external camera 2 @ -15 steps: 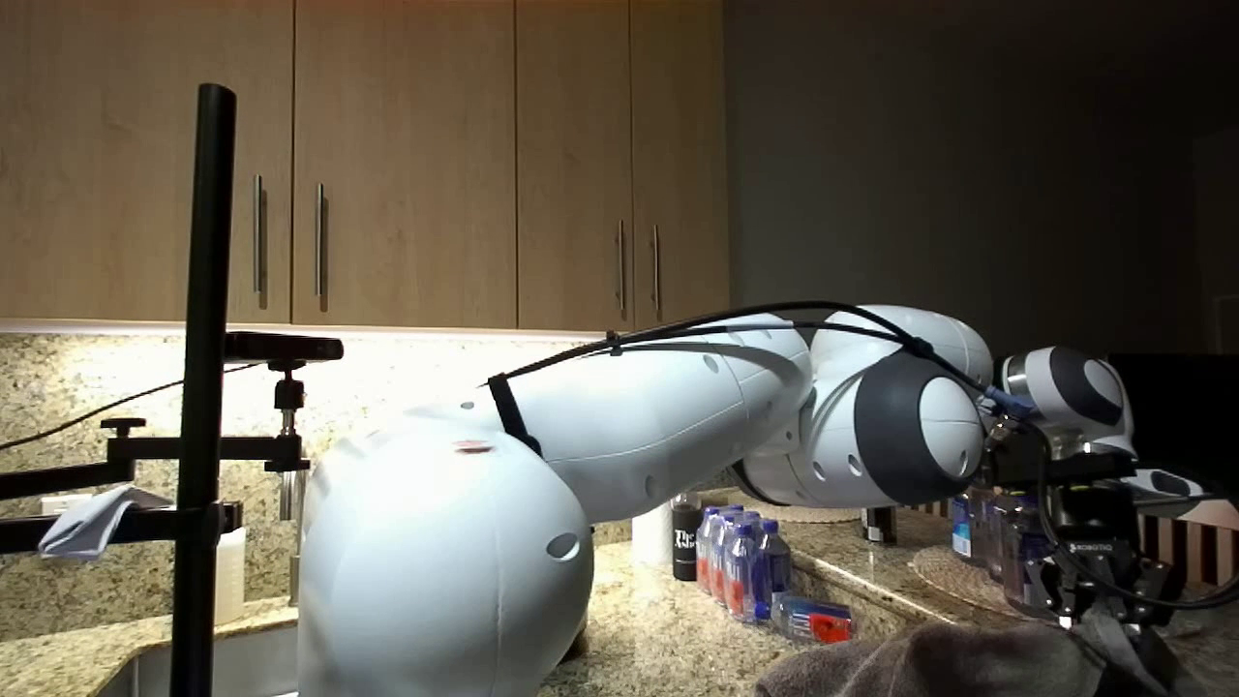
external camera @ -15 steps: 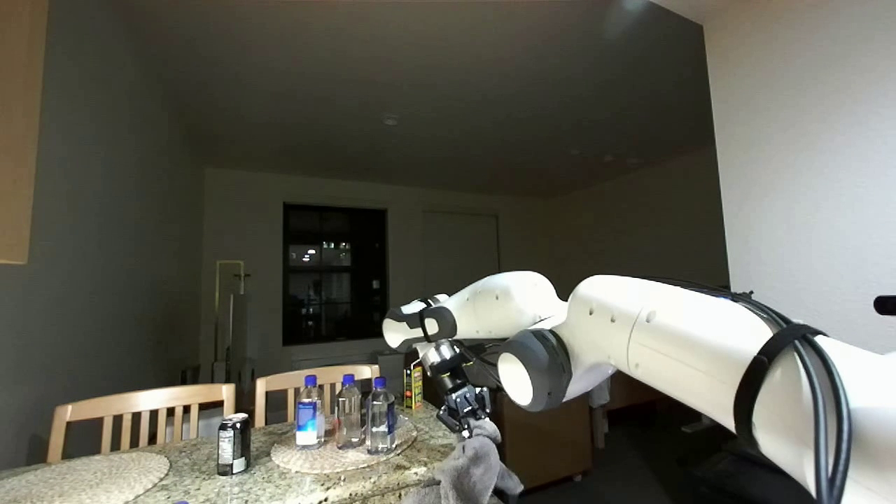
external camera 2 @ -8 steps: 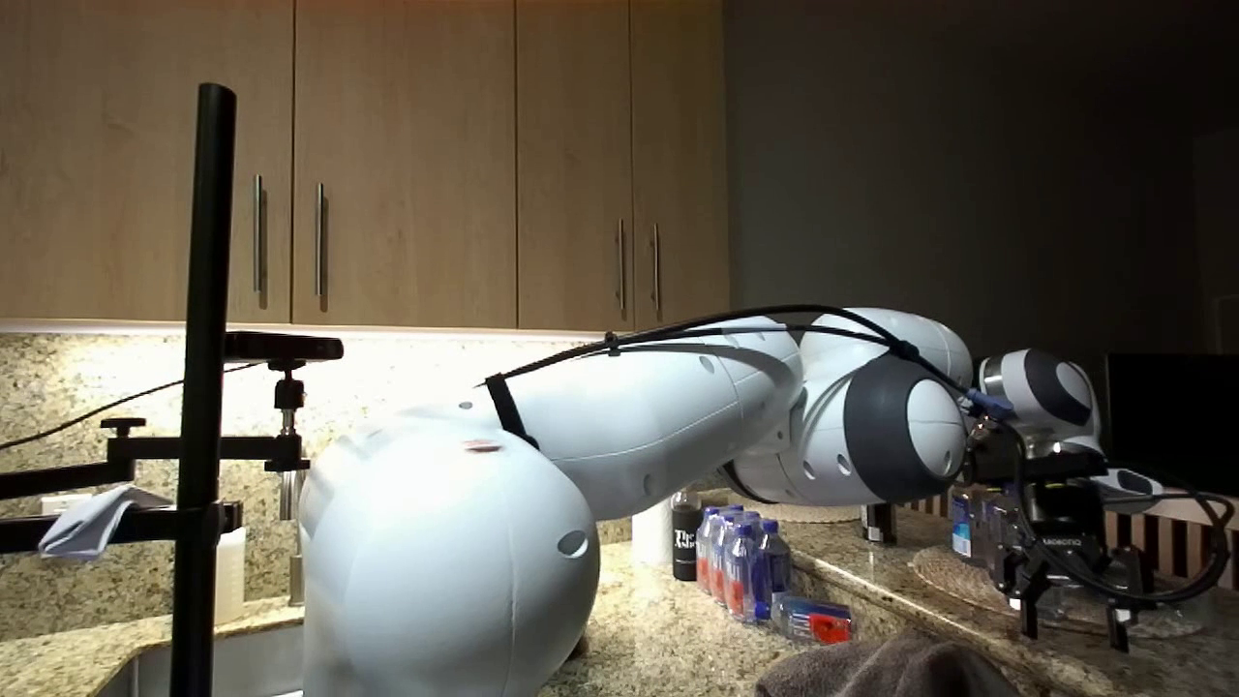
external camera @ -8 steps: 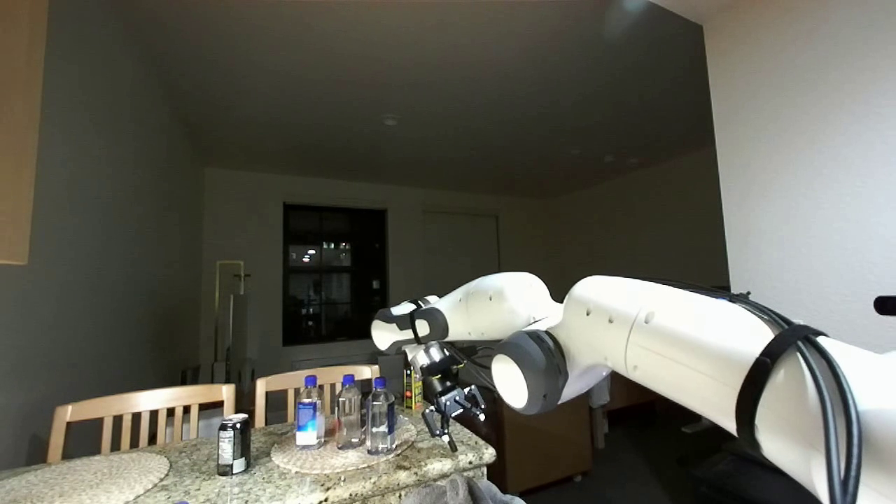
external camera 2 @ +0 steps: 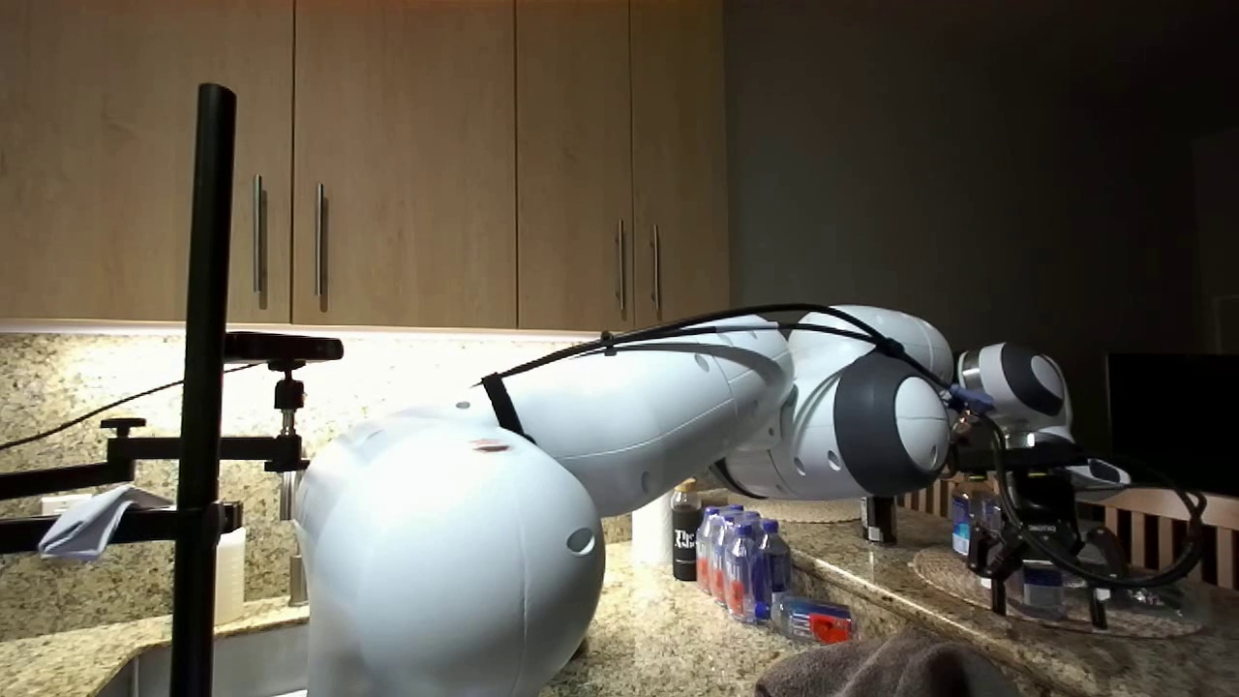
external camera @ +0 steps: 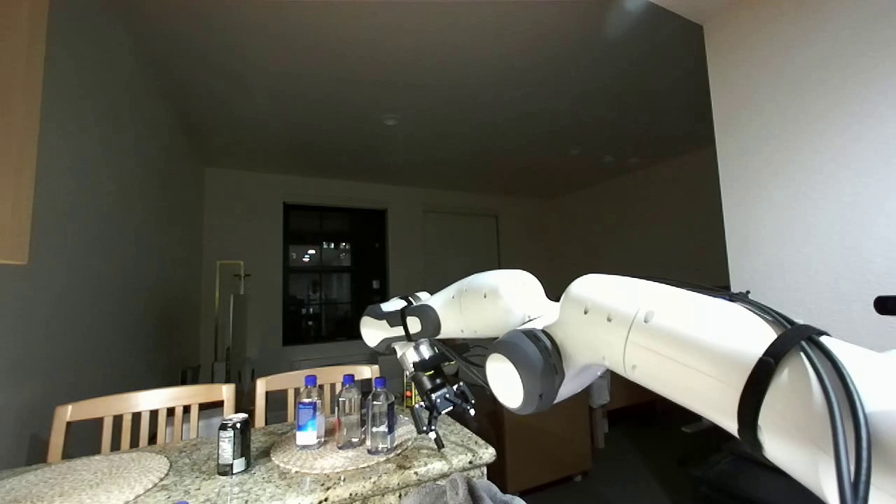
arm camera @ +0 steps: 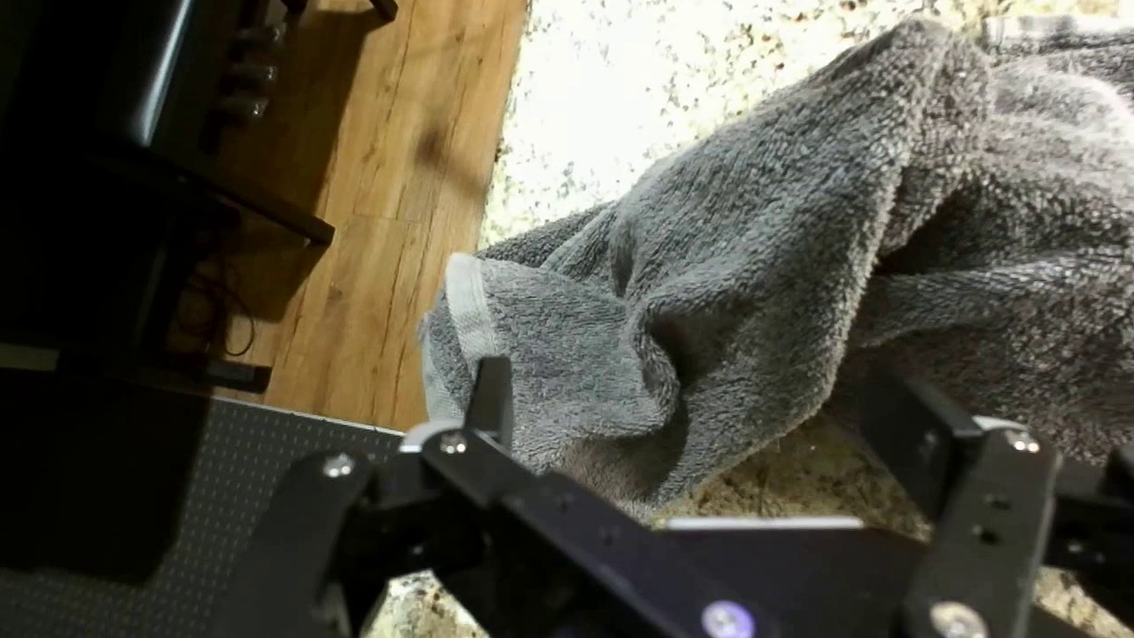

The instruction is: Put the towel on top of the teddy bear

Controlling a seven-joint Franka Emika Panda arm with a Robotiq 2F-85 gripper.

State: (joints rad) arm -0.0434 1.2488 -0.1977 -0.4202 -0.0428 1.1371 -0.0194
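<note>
The towel (arm camera: 753, 239), grey terry cloth with a pale woven edge, lies in a crumpled heap on the speckled counter in the wrist view. Only its upper folds show along the bottom of both exterior views, as a towel (external camera: 462, 492) edge and a brownish towel (external camera 2: 891, 668) mound. My gripper (arm camera: 704, 416) is open, its fingers (arm camera: 492, 399) wide apart with no cloth pinched between them. In both exterior views the gripper (external camera: 455, 427) hangs above and apart from the towel, fingertips downward. The teddy bear is hidden or out of view.
On a woven mat stand several water bottles (external camera: 380, 420), close to the gripper, with a dark can (external camera: 233, 448) farther left. More bottles (external camera 2: 740, 561) and a toppled bottle (external camera 2: 813, 620) are on the lower counter. Wood floor (arm camera: 381, 266) begins past the counter edge.
A second ago my gripper was shut on a raised part of the towel. It has opened, the towel has dropped down, and the gripper has moved left in both exterior views.
</note>
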